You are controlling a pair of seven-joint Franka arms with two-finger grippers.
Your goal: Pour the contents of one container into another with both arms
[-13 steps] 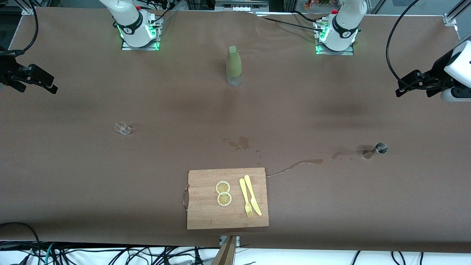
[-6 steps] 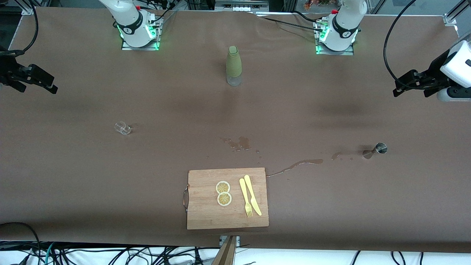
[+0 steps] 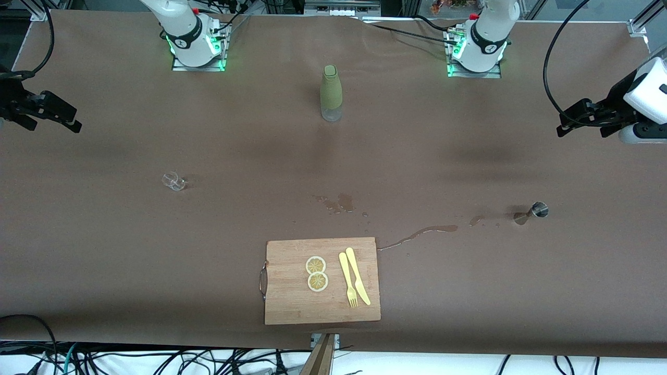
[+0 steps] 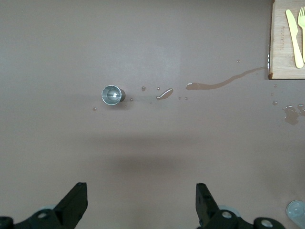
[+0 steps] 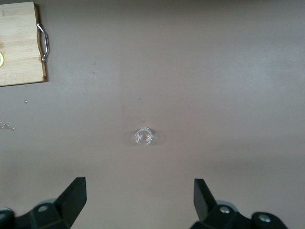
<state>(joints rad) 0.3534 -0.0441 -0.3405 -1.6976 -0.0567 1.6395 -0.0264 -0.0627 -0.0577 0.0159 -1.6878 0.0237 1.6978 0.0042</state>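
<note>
A small metal cup (image 3: 536, 210) (image 4: 112, 94) stands upright toward the left arm's end of the table, with wet streaks (image 3: 422, 232) beside it. A tiny clear glass (image 3: 174, 181) (image 5: 144, 137) stands toward the right arm's end. My left gripper (image 3: 582, 127) (image 4: 140, 191) hangs open and empty high over the table's end, apart from the metal cup. My right gripper (image 3: 52, 124) (image 5: 139, 183) hangs open and empty over the other end, apart from the glass. Both white arms reach out from their bases (image 3: 197, 47) (image 3: 475, 49).
A green-sleeved bottle (image 3: 331, 94) stands between the two bases. A wooden cutting board (image 3: 322, 281) with two lemon slices (image 3: 316, 273), a yellow fork and a knife (image 3: 354, 278) lies near the front edge. More droplets (image 3: 338, 203) lie just farther from the camera than the board.
The left gripper has shifted slightly toward the middle since a second ago, then held still. The right arm and the table's objects have not moved.
</note>
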